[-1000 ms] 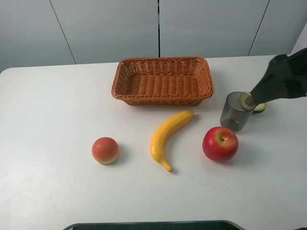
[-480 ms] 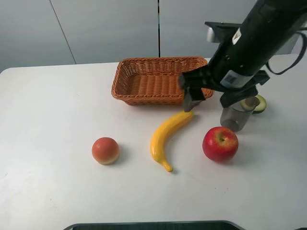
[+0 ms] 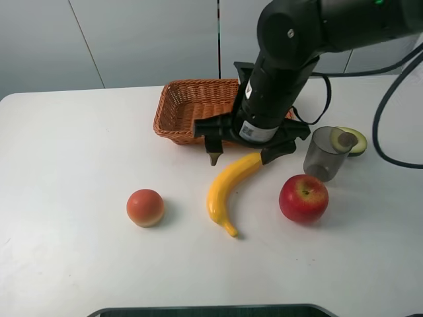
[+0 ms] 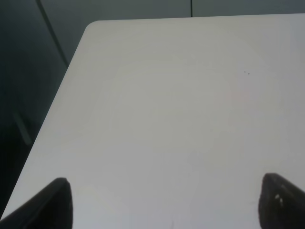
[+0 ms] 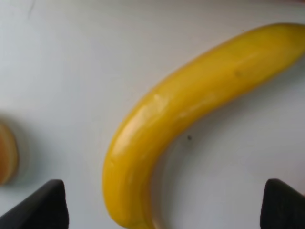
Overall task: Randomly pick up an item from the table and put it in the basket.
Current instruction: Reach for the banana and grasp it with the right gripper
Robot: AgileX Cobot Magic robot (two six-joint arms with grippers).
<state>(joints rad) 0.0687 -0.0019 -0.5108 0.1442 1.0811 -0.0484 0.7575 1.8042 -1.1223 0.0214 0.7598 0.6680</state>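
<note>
The yellow banana [image 3: 227, 189] lies on the white table [image 3: 66, 145], just in front of the orange-brown wicker basket [image 3: 182, 109]. My right gripper [image 3: 242, 157] hangs open above the banana's upper end, one finger on each side, and its arm hides the basket's right half. In the right wrist view the banana [image 5: 190, 109] fills the middle, with the open right gripper [image 5: 163, 207] straddling it. My left gripper [image 4: 167, 205] is open over bare table [image 4: 181, 95] near a rounded corner. It does not show in the exterior view.
A red apple [image 3: 303, 197] sits right of the banana. A round orange-pink fruit [image 3: 145, 207] sits to its left and shows at the edge of the right wrist view [image 5: 7, 152]. A grey translucent cup [image 3: 324, 153] and an avocado half [image 3: 353, 140] stand behind the apple.
My right arm has swung in from the right edge, across the cup and basket, and lowered its open gripper over the banana's upper end. The fruits and basket have not moved.
</note>
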